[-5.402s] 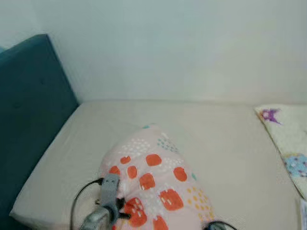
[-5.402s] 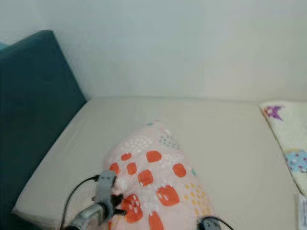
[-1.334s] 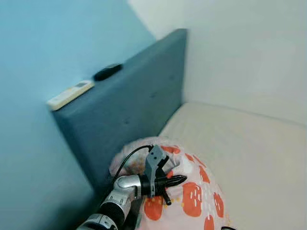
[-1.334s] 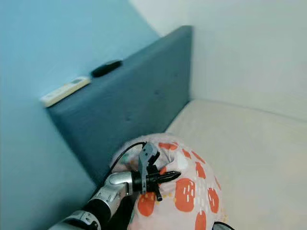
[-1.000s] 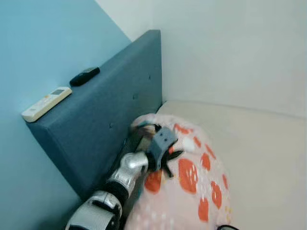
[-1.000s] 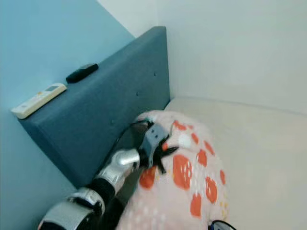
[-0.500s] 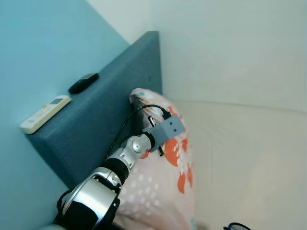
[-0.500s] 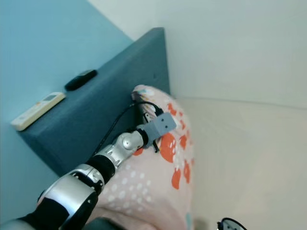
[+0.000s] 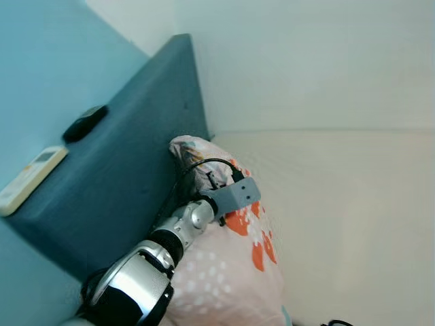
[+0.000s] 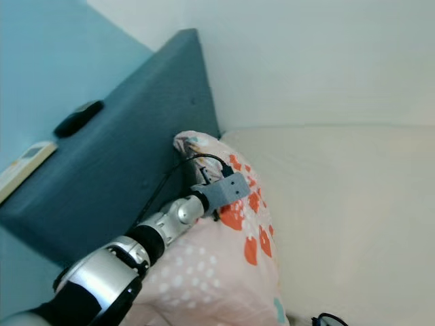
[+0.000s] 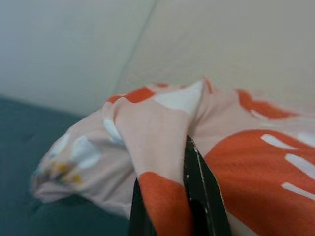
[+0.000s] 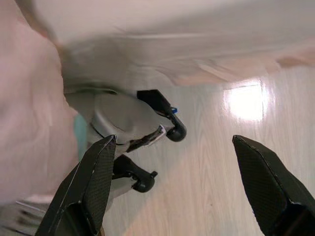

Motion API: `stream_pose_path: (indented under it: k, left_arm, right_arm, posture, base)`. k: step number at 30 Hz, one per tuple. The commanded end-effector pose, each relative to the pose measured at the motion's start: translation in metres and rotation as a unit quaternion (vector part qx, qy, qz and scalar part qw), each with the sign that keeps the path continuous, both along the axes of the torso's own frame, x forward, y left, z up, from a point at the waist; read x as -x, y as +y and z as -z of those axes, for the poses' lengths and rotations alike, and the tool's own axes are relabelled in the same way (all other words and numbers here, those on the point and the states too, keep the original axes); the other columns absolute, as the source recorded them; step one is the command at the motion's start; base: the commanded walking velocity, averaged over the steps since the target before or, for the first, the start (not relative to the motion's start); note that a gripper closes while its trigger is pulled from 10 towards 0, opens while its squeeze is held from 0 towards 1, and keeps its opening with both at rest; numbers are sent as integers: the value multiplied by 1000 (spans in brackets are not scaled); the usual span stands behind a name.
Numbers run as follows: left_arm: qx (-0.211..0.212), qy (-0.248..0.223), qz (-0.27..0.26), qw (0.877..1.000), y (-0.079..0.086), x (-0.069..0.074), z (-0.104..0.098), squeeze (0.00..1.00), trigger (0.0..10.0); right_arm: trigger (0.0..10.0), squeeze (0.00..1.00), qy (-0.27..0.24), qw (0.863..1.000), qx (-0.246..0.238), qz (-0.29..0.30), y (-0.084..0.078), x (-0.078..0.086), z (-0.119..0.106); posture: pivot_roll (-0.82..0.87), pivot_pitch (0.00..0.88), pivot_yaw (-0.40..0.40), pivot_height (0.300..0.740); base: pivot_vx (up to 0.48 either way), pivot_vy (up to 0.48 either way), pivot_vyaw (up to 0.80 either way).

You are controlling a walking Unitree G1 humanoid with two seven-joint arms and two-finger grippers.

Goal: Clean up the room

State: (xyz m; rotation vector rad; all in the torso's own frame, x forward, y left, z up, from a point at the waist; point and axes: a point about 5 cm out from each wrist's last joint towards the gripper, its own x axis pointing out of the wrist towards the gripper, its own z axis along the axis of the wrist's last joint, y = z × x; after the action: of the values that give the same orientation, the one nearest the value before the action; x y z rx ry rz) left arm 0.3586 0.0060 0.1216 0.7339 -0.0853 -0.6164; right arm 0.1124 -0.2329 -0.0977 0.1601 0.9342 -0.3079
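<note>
The left pincer (image 11: 179, 216) is pinching a fold of the pillow (image 9: 238, 272) — pale pink, orange-blotched, white-dotted — leaning against the headboard (image 9: 115, 176); the right pincer (image 12: 177, 191) is hanging wide open.

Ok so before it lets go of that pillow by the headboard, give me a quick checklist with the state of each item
1. Left claw shut on the pillow: ok, fabric is pinched between its fingers in the left wrist view.
2. Pillow at the head of the bed, against the headboard: ok, its top corner leans on the blue panel.
3. Pillow resting on the mattress: ok.
4. Pillow lying flat and square: not ok, it stands tilted along the headboard.
5. White remote and black remote on the headboard top out of the arm's way: ok, both lie apart from it.
6. Right claw free: ok, open, with wooden floor beyond it.
</note>
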Motion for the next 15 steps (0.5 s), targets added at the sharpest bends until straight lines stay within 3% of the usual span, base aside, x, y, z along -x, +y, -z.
stream_pose_path:
  k: [1, 4, 7, 11, 15]
  left_arm:
    - [67, -30, 9, 997, -9, -6, -27, 0, 10000]
    - [123, -14, 14, 992, -19, -4, -35, 0, 10000]
    - [137, -5, 9, 991, -20, -5, -36, 0, 10000]
    - [162, 14, -31, 986, -13, -10, -36, 0, 10000]
    - [158, 13, -74, 985, 1, -16, -33, 0, 10000]
  right_arm:
    - [10000, 0, 0, 1000, -11, 9, 8, 8, 3]
    - [10000, 0, 0, 1000, -14, 9, 14, 15, 5]
    - [10000, 0, -1, 1000, -15, 8, 16, 18, 6]
    - [10000, 0, -9, 1000, -14, 2, 19, 22, 6]
    - [10000, 0, -18, 1000, -14, 1, 21, 26, 6]
  posture:
    - [-312, 134, 172, 740]
    - [-313, 173, 178, 740]
    - [-316, 190, 180, 740]
    - [-327, 230, 186, 740]
    - [-339, 275, 193, 740]
  base:
    - [0, 0, 0]
    - [0, 0, 0]
    - [0, 0, 0]
    - [0, 0, 0]
    - [0, 0, 0]
